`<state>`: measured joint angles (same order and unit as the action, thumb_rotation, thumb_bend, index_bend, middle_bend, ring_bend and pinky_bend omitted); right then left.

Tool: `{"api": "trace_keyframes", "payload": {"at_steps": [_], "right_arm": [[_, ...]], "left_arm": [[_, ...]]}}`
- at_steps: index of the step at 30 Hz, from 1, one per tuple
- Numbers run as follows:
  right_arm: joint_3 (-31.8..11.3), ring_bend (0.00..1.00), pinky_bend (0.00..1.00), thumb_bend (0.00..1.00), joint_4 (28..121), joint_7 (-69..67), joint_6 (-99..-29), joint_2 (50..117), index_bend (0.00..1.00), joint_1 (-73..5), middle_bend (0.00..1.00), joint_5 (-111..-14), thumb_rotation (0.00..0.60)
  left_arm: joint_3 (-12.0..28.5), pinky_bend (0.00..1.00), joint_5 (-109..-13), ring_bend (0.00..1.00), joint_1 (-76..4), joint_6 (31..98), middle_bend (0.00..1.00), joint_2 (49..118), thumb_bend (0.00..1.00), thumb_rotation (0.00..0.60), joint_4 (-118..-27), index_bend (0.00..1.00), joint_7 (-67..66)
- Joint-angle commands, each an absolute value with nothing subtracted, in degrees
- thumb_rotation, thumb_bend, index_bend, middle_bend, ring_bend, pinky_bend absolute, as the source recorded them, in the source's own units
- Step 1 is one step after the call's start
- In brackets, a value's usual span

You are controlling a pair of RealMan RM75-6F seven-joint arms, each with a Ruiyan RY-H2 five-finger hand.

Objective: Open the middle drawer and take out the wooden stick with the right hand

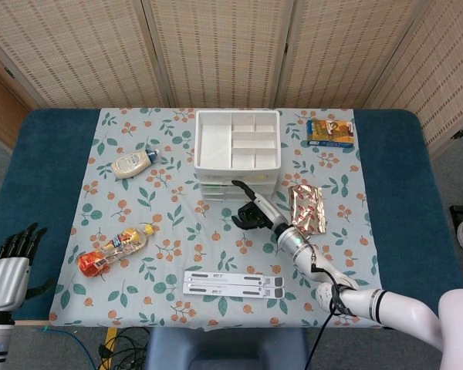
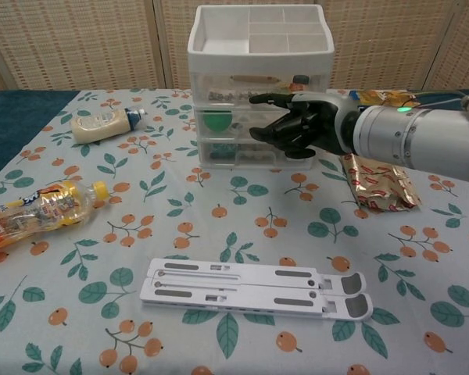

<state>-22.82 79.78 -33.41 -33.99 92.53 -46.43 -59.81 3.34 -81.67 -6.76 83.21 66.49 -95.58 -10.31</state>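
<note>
A white three-drawer organiser (image 1: 238,158) (image 2: 258,86) stands at the back middle of the table, all drawers closed. My right hand (image 1: 252,209) (image 2: 297,123) hovers right in front of its middle drawer (image 2: 230,122), one finger stretched out and the others curled, holding nothing. It hides the drawer's right half. A green object shows through the drawer's left part. I cannot make out a wooden stick in that drawer. My left hand (image 1: 14,266) hovers open at the table's near left corner.
A folded white stand (image 1: 235,284) (image 2: 258,286) lies near the front edge. A shiny snack packet (image 1: 307,206) (image 2: 381,183) lies right of the organiser, a yellow box (image 1: 329,132) behind it. A mayonnaise bottle (image 1: 134,163) and an orange drink bottle (image 1: 114,250) lie on the left.
</note>
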Motion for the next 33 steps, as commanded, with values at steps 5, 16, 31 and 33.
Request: {"api": "trace_keyframes", "payload": {"at_steps": [5, 16, 31, 33], "right_arm": [[-23.51, 0.89, 0.95, 0.45, 77.66, -34.10, -33.38, 94.19, 0.01, -47.71, 0.85, -60.28, 0.600], [-24.07, 0.89, 0.95, 0.45, 74.77, -35.26, -32.74, 96.16, 0.01, -48.94, 0.85, -60.94, 0.600], [-23.50, 0.89, 0.95, 0.48, 74.48, -35.99, -32.51, 96.37, 0.10, -49.03, 0.85, -62.80, 0.600], [-23.36, 0.89, 0.95, 0.48, 74.89, -36.05, -32.78, 96.22, 0.10, -48.81, 0.85, -63.04, 0.600]], "left_arm": [[3.38, 0.11, -81.45, 0.10, -6.91, 82.88, 0.07, 66.59, 0.14, 0.600, -95.45, 0.10, -10.48], [3.63, 0.11, -81.02, 0.10, -7.32, 82.37, 0.07, 66.51, 0.14, 0.600, -95.70, 0.10, -11.28], [3.56, 0.11, -80.57, 0.10, -7.37, 82.15, 0.07, 66.64, 0.14, 0.600, -95.78, 0.10, -11.76], [3.50, 0.11, -80.51, 0.10, -7.42, 81.96, 0.07, 66.64, 0.14, 0.600, -95.79, 0.10, -11.77]]}}
